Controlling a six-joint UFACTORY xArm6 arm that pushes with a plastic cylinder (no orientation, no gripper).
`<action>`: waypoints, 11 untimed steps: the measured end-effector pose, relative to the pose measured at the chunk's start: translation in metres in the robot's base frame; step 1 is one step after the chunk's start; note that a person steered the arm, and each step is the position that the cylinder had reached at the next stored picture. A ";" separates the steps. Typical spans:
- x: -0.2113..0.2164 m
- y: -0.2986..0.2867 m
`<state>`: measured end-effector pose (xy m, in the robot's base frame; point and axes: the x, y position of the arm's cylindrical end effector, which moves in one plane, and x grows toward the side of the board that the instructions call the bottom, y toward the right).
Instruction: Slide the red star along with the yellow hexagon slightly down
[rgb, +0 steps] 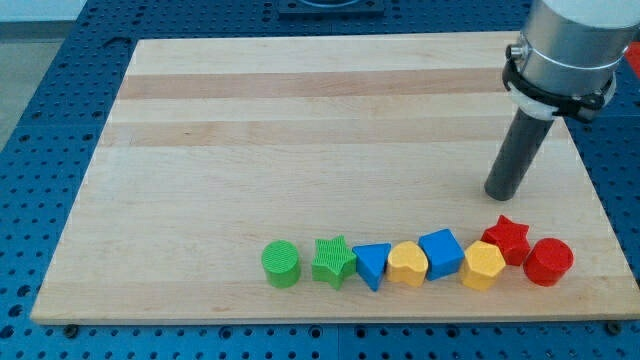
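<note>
The red star (506, 238) lies near the view's bottom right, touching the yellow hexagon (483, 265) on its lower left. My tip (501, 193) rests on the board just above the red star, a small gap away, slightly to its left. A red cylinder (548, 261) sits right of the star, close against it.
A row of blocks runs leftward from the hexagon along the bottom: a blue cube (441, 253), a yellow heart (407, 263), a blue triangle (372, 264), a green star (333, 260) and a green cylinder (282, 263). The wooden board (300, 130) ends just below and right of them.
</note>
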<state>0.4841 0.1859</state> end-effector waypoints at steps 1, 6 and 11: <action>0.000 0.000; 0.058 0.000; 0.025 -0.034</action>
